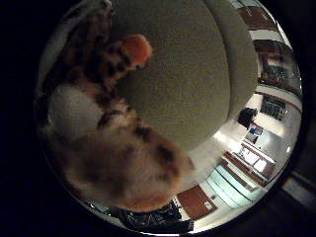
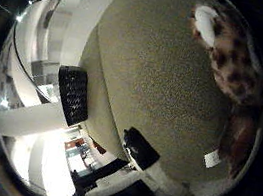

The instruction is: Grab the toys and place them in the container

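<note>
Spotted plush toy [image 1: 113,148] close against the palm, above a round olive cushion [image 1: 187,74]; whether the hand's fingers curl round it cannot be told. Black basket visible beside the cushion; placement remains.

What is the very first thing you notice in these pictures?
A fuzzy spotted plush toy, orange, brown and white, fills much of the little finger side view, so it is close to the palm. It lies on a big round olive-green cushion. Beside the cushion stands a black basket with holes.
</note>
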`<state>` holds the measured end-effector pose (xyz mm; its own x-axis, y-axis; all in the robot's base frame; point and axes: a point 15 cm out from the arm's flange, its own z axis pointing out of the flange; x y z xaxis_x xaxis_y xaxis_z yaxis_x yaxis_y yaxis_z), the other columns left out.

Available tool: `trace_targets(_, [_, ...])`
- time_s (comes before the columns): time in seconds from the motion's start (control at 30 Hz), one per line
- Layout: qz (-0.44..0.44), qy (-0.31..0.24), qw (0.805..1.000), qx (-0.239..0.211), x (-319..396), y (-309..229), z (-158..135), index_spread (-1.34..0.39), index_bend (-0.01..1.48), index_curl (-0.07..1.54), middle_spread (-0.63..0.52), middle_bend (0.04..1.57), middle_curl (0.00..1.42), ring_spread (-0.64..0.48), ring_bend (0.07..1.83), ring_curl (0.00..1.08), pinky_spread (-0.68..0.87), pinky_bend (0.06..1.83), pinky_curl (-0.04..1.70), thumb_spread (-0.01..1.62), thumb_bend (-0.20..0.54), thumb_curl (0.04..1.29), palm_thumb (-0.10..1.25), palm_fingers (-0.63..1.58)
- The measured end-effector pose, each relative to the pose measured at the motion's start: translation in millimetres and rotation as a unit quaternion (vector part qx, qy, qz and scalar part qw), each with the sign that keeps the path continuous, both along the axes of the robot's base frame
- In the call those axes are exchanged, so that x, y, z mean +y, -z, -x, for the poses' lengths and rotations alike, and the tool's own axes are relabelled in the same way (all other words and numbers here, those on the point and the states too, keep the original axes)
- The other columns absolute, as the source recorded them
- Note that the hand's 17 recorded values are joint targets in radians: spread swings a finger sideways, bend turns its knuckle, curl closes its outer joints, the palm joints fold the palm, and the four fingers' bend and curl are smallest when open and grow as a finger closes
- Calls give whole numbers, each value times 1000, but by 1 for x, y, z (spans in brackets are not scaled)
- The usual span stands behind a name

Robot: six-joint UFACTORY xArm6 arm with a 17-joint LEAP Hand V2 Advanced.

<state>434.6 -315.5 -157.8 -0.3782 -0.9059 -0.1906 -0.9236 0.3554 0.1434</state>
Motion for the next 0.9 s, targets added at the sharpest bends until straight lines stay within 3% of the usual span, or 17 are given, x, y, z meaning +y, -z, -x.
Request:
trace_targets(0.07, [2, -1, 1000, 5, 0, 2, 3, -81, 132, 270, 166, 277, 346, 230, 394, 285, 432, 525, 145, 1056, -18, 315, 584, 236])
trace_targets(0.13, [4, -1, 1000, 7, -3, 3, 5, -127, 118, 249, 63, 372, 381, 105, 537, 320, 384, 591, 136, 1052, -8, 326, 644, 445])
trace_targets(0.23, [5, 1, 1000, 7, -5, 2, 6, -236, 152, 243, -107, 523, 470, -121, 787, 416, 54, 861, 170, 1032, -14, 343, 728, 742])
trace_targets(0.33, [6, -1, 1000, 6, -5, 1, 5, -353, 239, 298, -218, 665, 568, -239, 914, 483, -198, 1083, 249, 1011, -12, 363, 788, 1053])
trace_targets(0.37, [6, -1, 1000, 6, -5, 1, 5, -399, 335, 359, -254, 731, 624, -268, 968, 528, -261, 1166, 299, 1000, -15, 370, 807, 1155])
trace_targets(0.47, [9, 3, 1000, 2, -11, -5, 4, -437, 670, 544, -290, 903, 748, -286, 1121, 608, -273, 1320, 393, 999, -9, 390, 875, 1209])
trace_targets(0.6, [14, 6, 1000, -7, -17, -14, -2, -392, 963, 737, -282, 1067, 871, -271, 1270, 691, -235, 1451, 492, 1019, -12, 407, 928, 1127])
trace_targets(0.9, [21, 11, 1000, -16, -27, -28, -7, -301, 1080, 880, -222, 1210, 954, -252, 1343, 787, -180, 1546, 636, 1038, -7, 499, 1094, 1066])
